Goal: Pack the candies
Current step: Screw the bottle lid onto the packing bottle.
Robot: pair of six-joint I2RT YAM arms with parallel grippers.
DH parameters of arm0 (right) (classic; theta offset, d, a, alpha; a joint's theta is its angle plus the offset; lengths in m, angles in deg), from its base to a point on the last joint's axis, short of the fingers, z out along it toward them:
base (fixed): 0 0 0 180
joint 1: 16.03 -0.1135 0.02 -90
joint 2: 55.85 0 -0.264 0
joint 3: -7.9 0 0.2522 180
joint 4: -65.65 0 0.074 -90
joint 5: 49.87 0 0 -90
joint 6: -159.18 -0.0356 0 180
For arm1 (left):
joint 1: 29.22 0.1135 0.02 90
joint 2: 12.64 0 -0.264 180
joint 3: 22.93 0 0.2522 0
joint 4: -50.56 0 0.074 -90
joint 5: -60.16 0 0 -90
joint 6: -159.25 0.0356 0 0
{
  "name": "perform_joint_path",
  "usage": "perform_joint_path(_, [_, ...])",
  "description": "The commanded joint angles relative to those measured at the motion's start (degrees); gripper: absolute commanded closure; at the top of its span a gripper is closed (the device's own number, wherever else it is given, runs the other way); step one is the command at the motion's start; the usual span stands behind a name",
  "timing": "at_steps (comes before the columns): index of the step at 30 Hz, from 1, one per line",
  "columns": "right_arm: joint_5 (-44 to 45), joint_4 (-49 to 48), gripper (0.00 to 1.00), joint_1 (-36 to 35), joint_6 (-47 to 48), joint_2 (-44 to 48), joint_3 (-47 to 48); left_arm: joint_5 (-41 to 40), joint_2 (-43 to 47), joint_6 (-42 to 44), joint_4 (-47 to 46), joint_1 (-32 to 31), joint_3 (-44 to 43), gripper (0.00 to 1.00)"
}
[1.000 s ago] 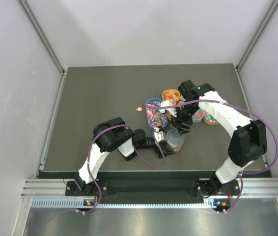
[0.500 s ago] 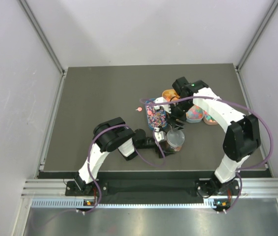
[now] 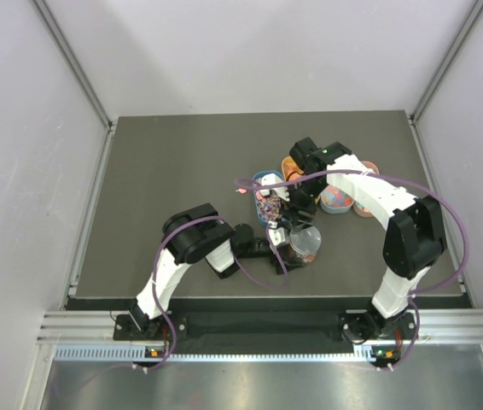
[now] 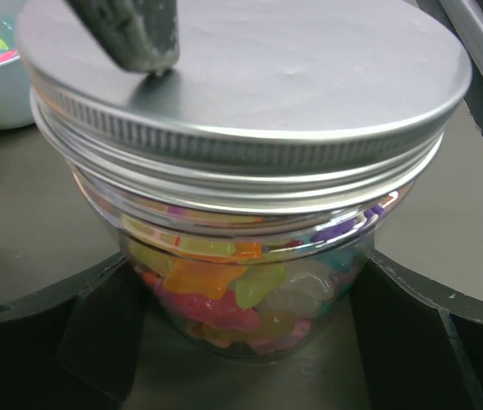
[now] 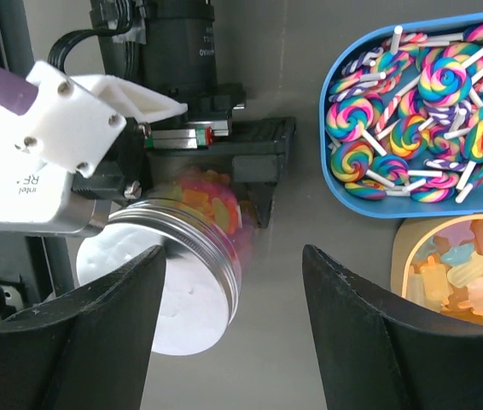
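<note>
A clear round jar (image 3: 305,244) with a silver screw lid (image 4: 250,77) stands on the table, holding mixed gummy candies (image 4: 224,282). My left gripper (image 4: 250,342) is shut on the jar's base, one finger on each side. My right gripper (image 5: 233,256) is open and empty, hovering above the table beside the jar's lid (image 5: 182,282). In the top view it (image 3: 296,205) is between the jar and the blue tray. One of its fingertips (image 4: 130,34) shows at the lid's edge. More candies lie in a blue tray of lollipops (image 5: 421,128) and an orange tray of gummies (image 5: 472,273).
The blue tray (image 3: 266,198) and the orange tray (image 3: 290,166) sit just behind the jar. A pale blue bowl (image 3: 336,202) and another orange tray (image 3: 366,207) of sweets sit to the right, under the right arm. One stray pink candy (image 3: 241,190) lies left of the blue tray.
My right gripper has moved left from above the jar towards the blue tray. The left gripper and the jar have not moved.
</note>
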Motion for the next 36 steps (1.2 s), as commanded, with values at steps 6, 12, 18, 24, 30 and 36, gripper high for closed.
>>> perform_joint_path(6, [-1.88, -3.37, 0.35, -2.15, -1.66, -0.45, 1.03, -3.87, -6.15, 3.72, -8.83, 0.71, 2.06, 1.00])
perform_joint_path(12, [-0.29, -4.42, 0.35, -2.85, -2.02, 0.07, -0.46, -3.69, -6.15, 3.81, -8.92, 0.71, 2.06, 1.00])
perform_joint_path(18, [0.32, -5.83, 0.35, -2.94, -2.98, 0.69, -1.95, -3.78, -6.41, 3.81, -9.01, 0.71, 1.71, 1.00])
perform_joint_path(24, [0.85, -7.85, 0.35, -2.94, -3.86, 1.83, -2.83, -3.52, -6.32, 3.90, -9.19, 0.89, 1.97, 1.00])
perform_joint_path(30, [4.44, -8.20, 0.34, -1.63, -4.65, 4.38, -0.99, -3.43, -5.80, 3.89, -9.19, 0.89, 2.24, 1.00])
perform_joint_path(36, [6.04, -1.64, 0.23, 4.77, 1.39, 8.16, 4.98, -2.90, -5.18, 4.16, -8.57, 1.06, 2.15, 1.00])
